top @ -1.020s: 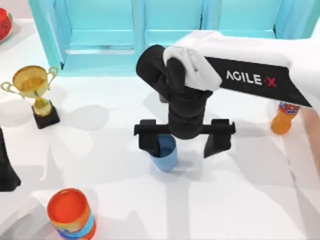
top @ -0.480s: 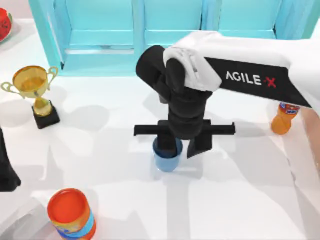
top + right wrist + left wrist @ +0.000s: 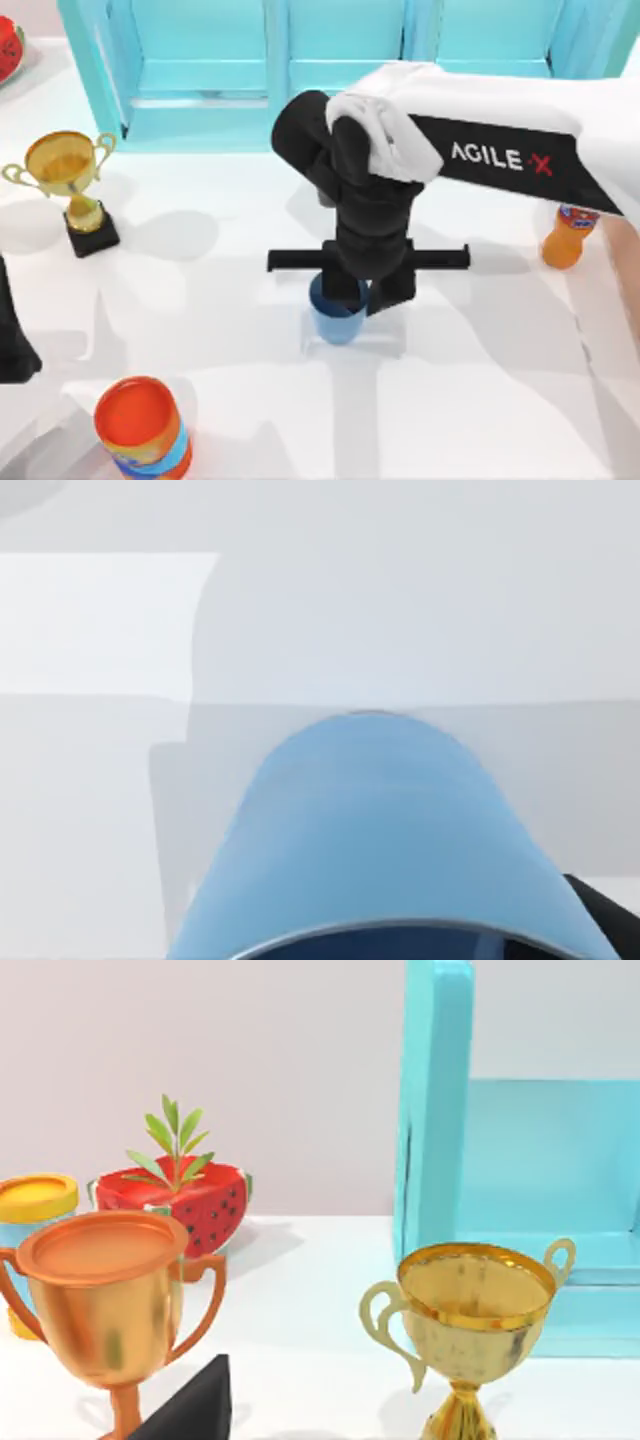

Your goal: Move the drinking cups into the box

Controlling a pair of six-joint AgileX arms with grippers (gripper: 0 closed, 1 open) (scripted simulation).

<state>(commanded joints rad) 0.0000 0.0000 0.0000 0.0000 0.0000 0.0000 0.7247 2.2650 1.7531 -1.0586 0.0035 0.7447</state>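
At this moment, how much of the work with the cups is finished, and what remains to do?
Nothing looks delivered yet. In hand: the right gripper is closed on the blue cup, which stands at the middle of the table. Left: carrying this cup to the box, then the second cup. The left arm is parked at the table's left edge.
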